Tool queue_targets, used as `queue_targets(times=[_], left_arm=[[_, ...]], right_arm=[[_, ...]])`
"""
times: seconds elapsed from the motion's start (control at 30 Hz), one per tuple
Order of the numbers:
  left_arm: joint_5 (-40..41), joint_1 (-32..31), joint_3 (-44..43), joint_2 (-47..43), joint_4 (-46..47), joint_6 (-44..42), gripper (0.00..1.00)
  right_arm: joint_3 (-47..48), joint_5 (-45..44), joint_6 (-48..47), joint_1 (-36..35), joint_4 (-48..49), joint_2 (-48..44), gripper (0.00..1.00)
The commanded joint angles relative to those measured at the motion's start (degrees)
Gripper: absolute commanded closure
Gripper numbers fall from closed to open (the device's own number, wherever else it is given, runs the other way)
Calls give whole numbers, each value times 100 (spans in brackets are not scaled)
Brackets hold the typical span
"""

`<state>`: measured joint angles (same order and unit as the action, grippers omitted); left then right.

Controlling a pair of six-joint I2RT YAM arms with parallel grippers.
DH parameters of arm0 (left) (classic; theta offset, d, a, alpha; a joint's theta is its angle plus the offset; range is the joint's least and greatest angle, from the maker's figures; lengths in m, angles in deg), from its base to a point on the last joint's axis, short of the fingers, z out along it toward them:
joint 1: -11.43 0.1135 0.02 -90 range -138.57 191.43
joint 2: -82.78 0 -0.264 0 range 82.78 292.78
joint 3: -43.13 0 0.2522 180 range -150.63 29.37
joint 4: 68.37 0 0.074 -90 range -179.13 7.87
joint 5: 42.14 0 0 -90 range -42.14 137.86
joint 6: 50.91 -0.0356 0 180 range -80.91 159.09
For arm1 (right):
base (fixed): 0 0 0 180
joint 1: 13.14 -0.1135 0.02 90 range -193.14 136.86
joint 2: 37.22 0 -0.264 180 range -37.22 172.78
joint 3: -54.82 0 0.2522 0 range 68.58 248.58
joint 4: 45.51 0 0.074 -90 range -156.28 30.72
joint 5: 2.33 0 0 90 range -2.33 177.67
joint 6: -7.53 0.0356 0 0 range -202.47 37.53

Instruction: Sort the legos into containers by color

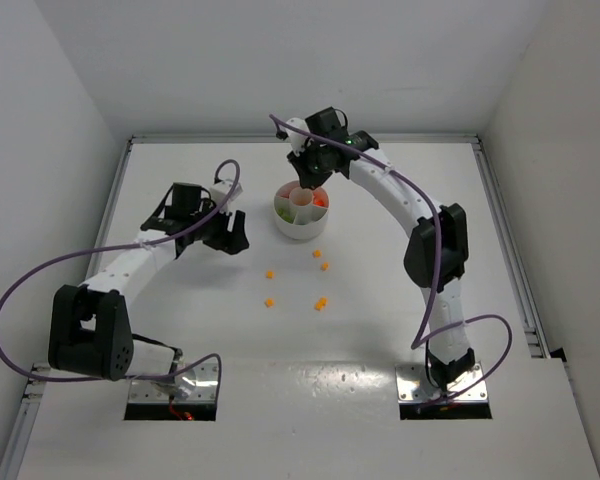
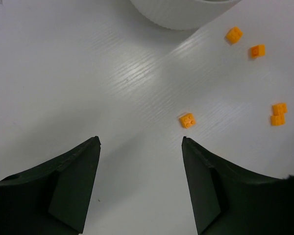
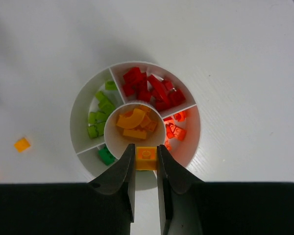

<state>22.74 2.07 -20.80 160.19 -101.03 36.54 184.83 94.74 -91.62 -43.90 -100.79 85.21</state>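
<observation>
Now, square orange lego (image 3: 146, 158), over white dish (image 3: 192, 142)

Orange lego (image 3: 146, 158) in the right gripper (image 3: 146, 147), apparently over near edge of dish (image 3: 81, 103).

Bright even light, soft shadows, perhaps slight blur.

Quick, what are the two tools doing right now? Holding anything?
The left tool: open, holding nothing.
The right tool: shut on an orange brick, above the white dish.
</observation>
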Motion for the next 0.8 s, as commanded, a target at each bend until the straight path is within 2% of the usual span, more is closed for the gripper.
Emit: queue_targets(times=[0.0,0.1,0.27,0.37,0.53,0.63,0.77], left_arm=[[333,-101,-53,-95,97,-9,27],[385,-153,-106,28,97,44,27],[386,-215,-159,143,97,96,27],[386,-267,-159,196,201,96,27],[184,-382,-36,90,264,96,27],[183,-724,86,143,264,-43,28],[526,-1347,87,415,141,-97,34]], right_arm=[[302,356,168,9,-32,70,96],[355,409,168,9,-84,184,95],[302,348,168,9,-85,237,68],[302,348,220,9,-85,237,58],[302,93,282,9,-85,176,55],[249,-337,352,131,47,-183,55],[-329,-803,299,448,161,-755,55]])
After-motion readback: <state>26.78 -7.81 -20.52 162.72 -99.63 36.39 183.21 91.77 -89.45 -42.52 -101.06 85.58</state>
